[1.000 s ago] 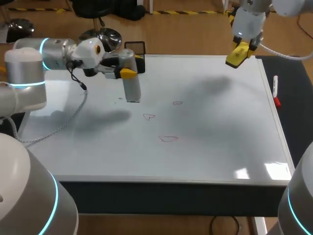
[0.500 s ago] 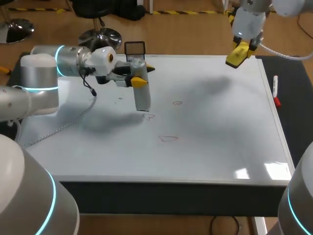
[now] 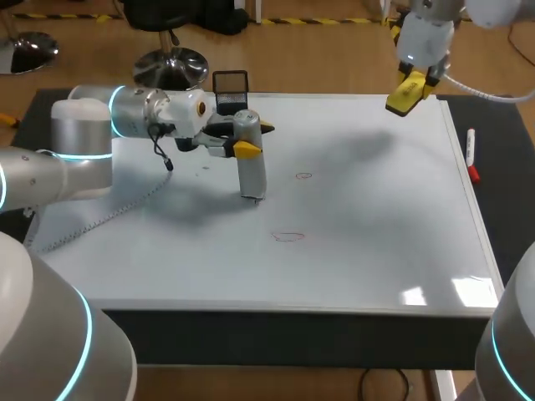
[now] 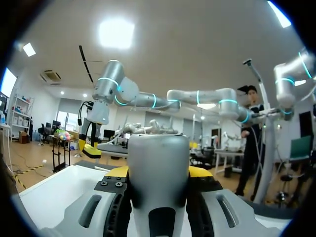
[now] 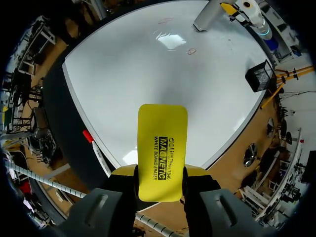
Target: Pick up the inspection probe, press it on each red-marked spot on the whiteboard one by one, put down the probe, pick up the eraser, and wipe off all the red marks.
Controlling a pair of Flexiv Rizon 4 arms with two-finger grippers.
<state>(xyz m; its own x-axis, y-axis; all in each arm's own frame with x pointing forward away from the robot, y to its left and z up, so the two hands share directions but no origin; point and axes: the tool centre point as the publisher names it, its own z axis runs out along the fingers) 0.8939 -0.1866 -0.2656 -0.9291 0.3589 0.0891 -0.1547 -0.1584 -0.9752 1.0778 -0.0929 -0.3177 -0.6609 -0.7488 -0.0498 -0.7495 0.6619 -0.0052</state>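
The whiteboard (image 3: 376,217) covers the table. My left gripper (image 3: 253,139) is shut on the grey cylindrical probe (image 3: 251,167), held upright with its lower end on the board where the middle red mark was drawn. One red mark (image 3: 303,175) lies to its right, and another (image 3: 288,237) lies nearer the front edge. In the left wrist view the probe (image 4: 158,163) fills the gap between the fingers (image 4: 200,171). My right gripper (image 3: 411,83) hangs over the board's back right corner, shut on the yellow eraser (image 3: 405,95). The right wrist view shows the eraser (image 5: 162,148) above the whiteboard (image 5: 148,64).
A red-capped marker (image 3: 471,155) lies on the dark mat right of the board. A black mesh holder (image 3: 231,83) stands at the board's back edge, just behind my left gripper. A grey cable (image 3: 100,213) trails from the left arm across the board's left side.
My left arm has carried the probe to the right and toward the front, setting its end on the middle red mark. The right arm with the eraser has not moved.
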